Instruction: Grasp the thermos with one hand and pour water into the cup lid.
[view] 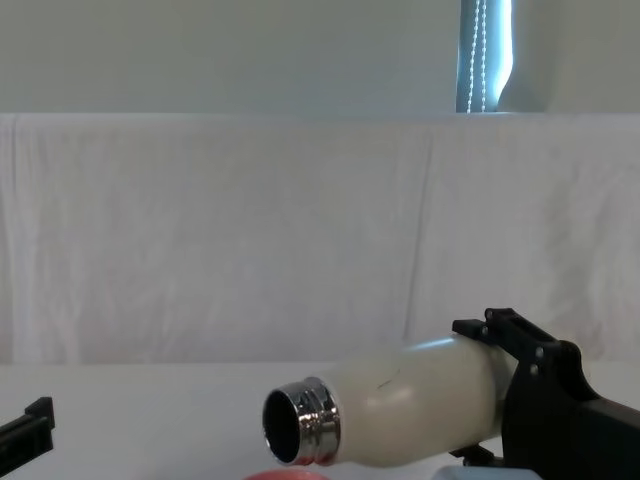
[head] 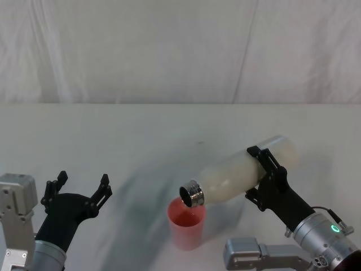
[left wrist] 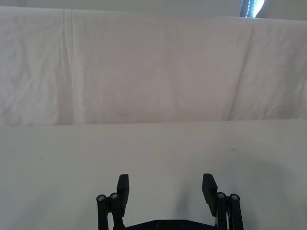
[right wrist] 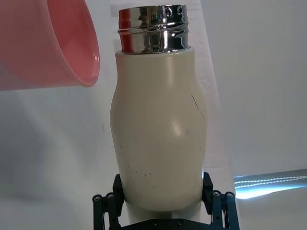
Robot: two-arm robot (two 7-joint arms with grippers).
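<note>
Right gripper (head: 264, 176) clenched around lower body of thermos (head: 240, 174), right of centre. Thermos long axis nearly horizontal, steel neck pointing left and near, mouth just above far rim of cup lid (head: 186, 223). Cup lid upright on table (head: 113, 130). Left gripper (head: 80, 188) released, parked near left, well apart.

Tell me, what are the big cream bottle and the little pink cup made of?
The cream thermos bottle looks like painted metal: matte, speckled coat, with a shiny mirror-like steel neck. The right gripper holds it tilted. The pink cup lid looks like smooth, slightly see-through plastic, though that is a guess.
</note>
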